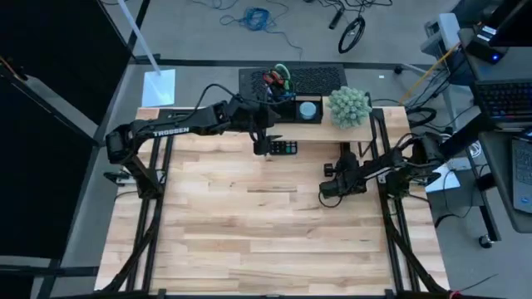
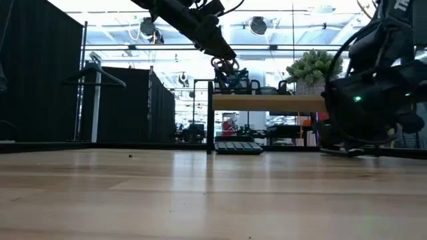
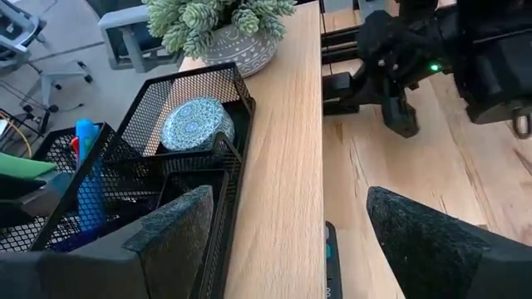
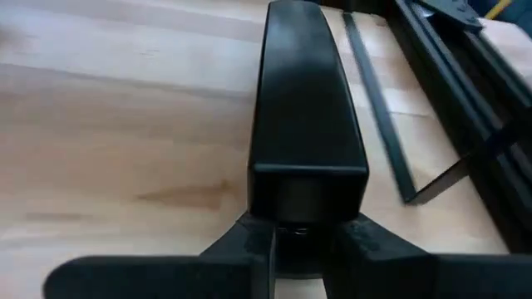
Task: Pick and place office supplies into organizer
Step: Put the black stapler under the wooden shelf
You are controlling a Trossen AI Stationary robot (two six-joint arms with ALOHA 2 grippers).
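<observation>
The black rectangular mesh organizer [image 3: 195,124] is seated on the light wooden shelf riser [image 3: 278,166] at the far edge of the table, as seen in the left wrist view. A small round blue-grey patterned disc [image 3: 196,123] is lodged in one of its compartments, on the side nearer the plant. A slim blue pen [image 3: 88,178] is stood upright in a neighbouring compartment, with red and green items, partly hidden, beside it. In the high view, red and green handles [image 1: 278,77] are noted at the organizer's end away from the plant.

A fuzzy green plant ball in a patterned grey pot [image 3: 229,29] is placed on the riser just beside the organizer. A black calculator [image 1: 283,148] is found on the wooden table [image 1: 249,224] below the riser's front edge.

The left gripper [image 3: 283,232] is held above the riser's front edge, next to the organizer, with its padded fingers [image 3: 179,228] spread wide and nothing between them.

The right gripper [image 1: 328,189] is parked low over the table on the right side, well apart from the organizer. Its fingers are seen apart in the right wrist view, with a long black rectangular object between them.
</observation>
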